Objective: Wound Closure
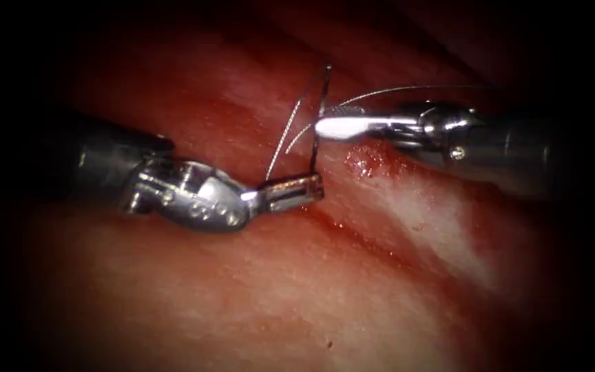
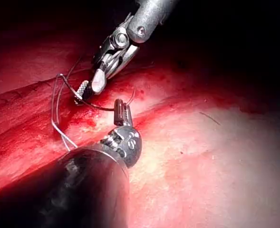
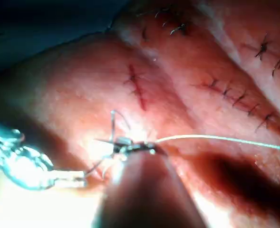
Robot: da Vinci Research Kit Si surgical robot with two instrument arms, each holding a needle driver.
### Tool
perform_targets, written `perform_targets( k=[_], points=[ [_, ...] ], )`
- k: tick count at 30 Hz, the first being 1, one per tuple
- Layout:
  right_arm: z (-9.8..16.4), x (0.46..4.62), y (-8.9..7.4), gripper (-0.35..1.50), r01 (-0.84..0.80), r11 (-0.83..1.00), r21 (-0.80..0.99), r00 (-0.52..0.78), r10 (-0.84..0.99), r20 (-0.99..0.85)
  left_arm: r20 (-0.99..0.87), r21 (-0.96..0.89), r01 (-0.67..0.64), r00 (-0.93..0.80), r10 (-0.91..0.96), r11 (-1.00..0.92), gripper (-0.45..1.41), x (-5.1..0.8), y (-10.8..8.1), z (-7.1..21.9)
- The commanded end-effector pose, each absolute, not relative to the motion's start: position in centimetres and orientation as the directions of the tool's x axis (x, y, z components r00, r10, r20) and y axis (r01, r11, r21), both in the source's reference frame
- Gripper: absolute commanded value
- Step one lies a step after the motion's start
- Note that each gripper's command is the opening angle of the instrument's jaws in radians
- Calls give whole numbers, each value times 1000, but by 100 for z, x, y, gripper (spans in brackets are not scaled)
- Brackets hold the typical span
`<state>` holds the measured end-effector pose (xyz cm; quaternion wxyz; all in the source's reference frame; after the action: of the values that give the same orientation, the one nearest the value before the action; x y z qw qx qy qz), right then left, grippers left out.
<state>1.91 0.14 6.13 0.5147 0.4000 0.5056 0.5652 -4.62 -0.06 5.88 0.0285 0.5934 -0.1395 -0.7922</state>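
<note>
Glistening tissue (image 1: 256, 289) lies beneath both tools. Left pincer (image 1: 309, 189) is clamped on the needle (image 1: 280, 148), which stands upright. Right pincer (image 1: 335, 126) is closed on that needle beside the cut (image 1: 359, 238). I can make out the needle.

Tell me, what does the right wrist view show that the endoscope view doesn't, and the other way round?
Right wrist view: rows of dark stitches on older cuts, and a short red cut. Endoscope view: the right tool seen from the side, and a spot of red fluid below it. Both: the left tool, jaws shut on the needle, and the thread, which loops up and trails past the right tool, over the tissue.
</note>
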Motion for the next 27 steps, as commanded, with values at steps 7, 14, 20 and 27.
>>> perform_targets(
  k=[7, 14, 20, 27],
  points=[
    [620, 206, 13, 36, -177, 32, 984, -155, 986, -60, -934, 252, -117, -289, -209, -961, -45, -471, -11, 588],
    [620, 204, 13, -35, -214, 19, 977, -165, 985, -55, -934, 252, -117, -289, -210, -961, -45, -471, -11, 588],
    [622, 196, 16, -35, -253, 35, 967, -178, 981, -82, -957, 84, -121, -285, -47, -989, 111, -472, -9, 586],
    [628, 187, 20, -35, -313, 136, 940, -190, 961, -202, -962, -155, -107, -210, 175, -982, 126, -450, -2, 563]
  ],
)
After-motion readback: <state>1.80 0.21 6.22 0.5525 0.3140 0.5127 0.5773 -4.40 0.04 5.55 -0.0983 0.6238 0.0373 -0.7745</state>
